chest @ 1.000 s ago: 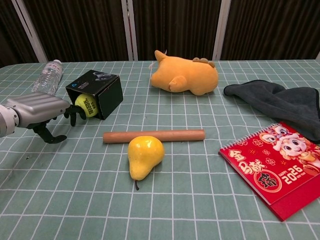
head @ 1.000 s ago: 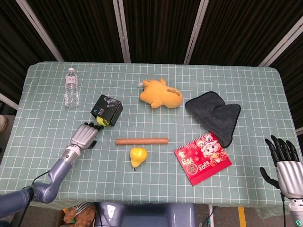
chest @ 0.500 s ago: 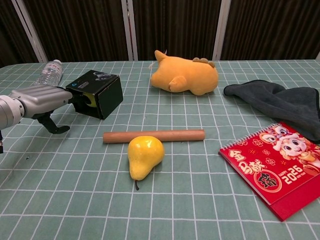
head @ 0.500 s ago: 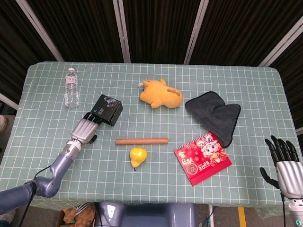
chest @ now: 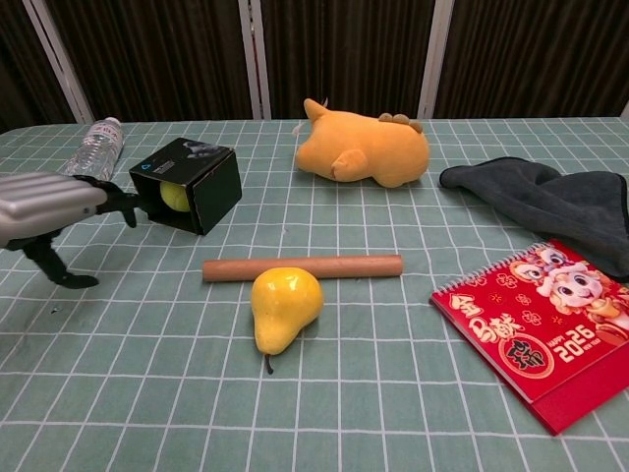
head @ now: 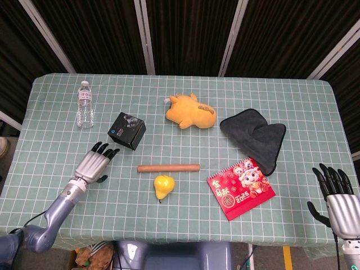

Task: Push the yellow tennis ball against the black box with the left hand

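Two hands: both are showing, neither is holding anything.
Left hand (head: 94,163): it is lying flat with fingers stretched out and apart, fingertips (chest: 116,198) pointing toward the black box, near it but not touching.
Yellow tennis ball (chest: 175,197): it is sitting just past the left fingertips, tucked against the face of the black box turned toward that hand; the head view is not showing it.
Black box (head: 127,130): it is standing just ahead of the left fingertips, and whether the ball is lying inside an open side or merely pressing on it cannot be told.
Right hand (head: 337,198): it is hanging off the near table edge with fingers upright and spread, well apart from everything on the cloth.
Water bottle (head: 85,105): it is standing beyond the left hand, on its outer side.
Wooden rod (head: 169,167): it is lying to the inner side of the left hand.
Yellow pear (head: 163,185): it is resting just nearer than the rod.
Other items: an orange plush toy (head: 191,112), a dark cloth (head: 256,138) and a red calendar (head: 241,188) are lying between the two hands, the toy closer to the left one, the cloth and calendar closer to the right one.
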`<state>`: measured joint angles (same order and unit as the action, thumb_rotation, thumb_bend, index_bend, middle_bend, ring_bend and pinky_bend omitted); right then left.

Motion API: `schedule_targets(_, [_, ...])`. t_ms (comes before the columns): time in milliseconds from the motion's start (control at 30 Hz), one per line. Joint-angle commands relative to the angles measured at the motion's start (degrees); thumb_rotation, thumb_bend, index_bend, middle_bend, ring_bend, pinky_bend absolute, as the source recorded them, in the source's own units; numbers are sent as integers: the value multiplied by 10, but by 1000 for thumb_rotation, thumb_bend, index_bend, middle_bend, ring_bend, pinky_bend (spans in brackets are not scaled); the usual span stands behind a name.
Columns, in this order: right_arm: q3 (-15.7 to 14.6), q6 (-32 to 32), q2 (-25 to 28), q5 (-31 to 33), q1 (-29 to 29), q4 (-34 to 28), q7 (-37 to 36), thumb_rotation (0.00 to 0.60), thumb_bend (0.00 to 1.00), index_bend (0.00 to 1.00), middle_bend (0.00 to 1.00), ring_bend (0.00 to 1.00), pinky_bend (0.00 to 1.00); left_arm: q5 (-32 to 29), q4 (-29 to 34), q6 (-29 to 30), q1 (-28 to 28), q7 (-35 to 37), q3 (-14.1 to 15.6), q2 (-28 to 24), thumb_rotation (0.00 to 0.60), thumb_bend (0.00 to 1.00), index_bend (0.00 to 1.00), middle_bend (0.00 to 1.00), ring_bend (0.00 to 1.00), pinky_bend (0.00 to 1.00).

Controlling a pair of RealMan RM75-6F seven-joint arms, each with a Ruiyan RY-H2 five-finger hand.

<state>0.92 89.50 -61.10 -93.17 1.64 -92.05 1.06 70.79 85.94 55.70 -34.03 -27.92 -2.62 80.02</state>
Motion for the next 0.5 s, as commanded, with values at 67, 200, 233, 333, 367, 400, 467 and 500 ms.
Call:
schedule_targets(67, [3, 15, -6, -7, -3, 5, 16, 600, 367, 0, 0, 0, 0, 62, 100, 125, 85, 5, 53, -76, 600, 107, 74, 159, 50, 14])
schedule_targets(200, [1, 23, -13, -17, -5, 11, 17, 600, 366, 0, 0, 0, 0, 124, 148, 275, 173, 52, 81, -109, 600, 36, 1, 30, 0, 0])
schedule_targets(233, [0, 25, -14, -21, -5, 12, 15, 600, 367, 0, 0, 0, 0, 139, 153, 301, 189, 49, 88, -118, 600, 30, 0, 18, 0, 0])
schedule_targets(333, [-2, 22, -13, -24, -3, 13, 12, 600, 367, 0, 0, 0, 0, 170, 156, 366, 224, 51, 92, -128, 600, 25, 0, 0, 0, 0])
schedule_targets(367, [-2, 20, -13, -25, -2, 12, 12, 600, 367, 0, 0, 0, 0, 179, 153, 384, 235, 48, 92, -129, 600, 25, 0, 0, 0, 0])
schedule_targets(400, [-3, 18, -13, -26, -1, 12, 13, 600, 368, 0, 0, 0, 0, 186, 150, 397, 243, 45, 92, -130, 600, 25, 0, 0, 0, 0])
schedule_targets(467, [-3, 14, -14, -26, 1, 12, 16, 600, 367, 0, 0, 0, 0, 194, 146, 411, 252, 49, 89, -130, 600, 24, 0, 0, 0, 0])
schedule_targets(500, [-3, 12, -14, -25, 2, 12, 17, 600, 367, 0, 0, 0, 0, 195, 143, 413, 255, 53, 87, -132, 600, 24, 0, 0, 0, 0])
